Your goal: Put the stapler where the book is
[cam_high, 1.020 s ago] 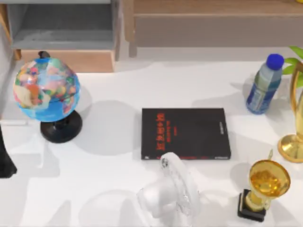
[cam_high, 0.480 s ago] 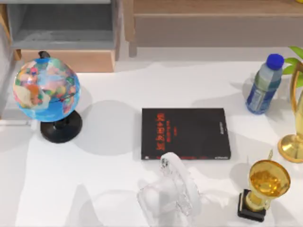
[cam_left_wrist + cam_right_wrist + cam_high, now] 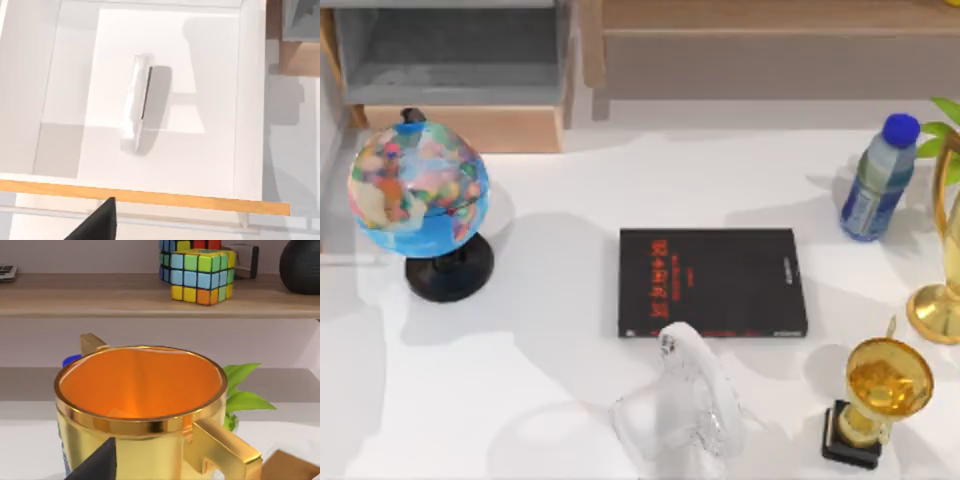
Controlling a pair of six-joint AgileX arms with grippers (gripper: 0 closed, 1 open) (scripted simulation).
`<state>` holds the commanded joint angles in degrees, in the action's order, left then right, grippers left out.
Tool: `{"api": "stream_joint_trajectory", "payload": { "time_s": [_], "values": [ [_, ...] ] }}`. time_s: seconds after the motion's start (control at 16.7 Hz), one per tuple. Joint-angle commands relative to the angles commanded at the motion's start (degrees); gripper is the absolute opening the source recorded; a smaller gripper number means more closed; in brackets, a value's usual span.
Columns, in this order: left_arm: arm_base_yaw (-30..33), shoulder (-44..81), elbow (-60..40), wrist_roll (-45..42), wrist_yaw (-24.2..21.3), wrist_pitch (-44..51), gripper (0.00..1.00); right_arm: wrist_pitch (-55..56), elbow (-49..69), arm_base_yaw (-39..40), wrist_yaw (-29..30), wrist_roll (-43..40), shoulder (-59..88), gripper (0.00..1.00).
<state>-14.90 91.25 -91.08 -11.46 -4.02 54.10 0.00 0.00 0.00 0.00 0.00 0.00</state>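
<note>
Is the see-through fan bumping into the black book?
Cannot tell. In the top view the fan overlaps the book's lower edge, but it may just stand in front of it; no gap or contact shows.

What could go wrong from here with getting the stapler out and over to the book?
The stapler lies inside a white walled tray; the left arm's descent could clip its rim. The translucent fan stands against the book's near edge and might get knocked when placing.
</note>
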Motion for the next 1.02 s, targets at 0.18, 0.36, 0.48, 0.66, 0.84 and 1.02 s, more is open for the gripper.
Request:
{"api": "stream_joint_trajectory", "payload": {
  "time_s": [0.18,0.36,0.48,0.66,0.84,1.02],
  "values": [
    [-2.2,18.6,-19.0,-3.3,0.1,10.4,1.00,0.0,0.0,0.0,0.0,0.0,0.0,1.00],
    [-3.8,35.5,-36.1,-6.5,0.4,19.6,1.00,0.0,0.0,0.0,0.0,0.0,0.0,1.00],
    [-4.5,45.1,-46.0,-8.6,0.7,24.7,1.00,0.0,0.0,0.0,0.0,0.0,0.0,1.00],
    [-4.8,56.3,-57.9,-11.2,1.1,30.3,1.00,0.0,0.0,0.0,0.0,0.0,0.0,1.00],
    [-4.4,62.4,-65.0,-12.9,1.2,33.0,1.00,0.0,0.0,0.0,0.0,0.0,0.0,1.00],
    [-4.1,63.9,-66.9,-13.5,1.2,33.5,1.00,0.0,0.0,0.0,0.0,0.0,0.0,1.00]
  ]
}}
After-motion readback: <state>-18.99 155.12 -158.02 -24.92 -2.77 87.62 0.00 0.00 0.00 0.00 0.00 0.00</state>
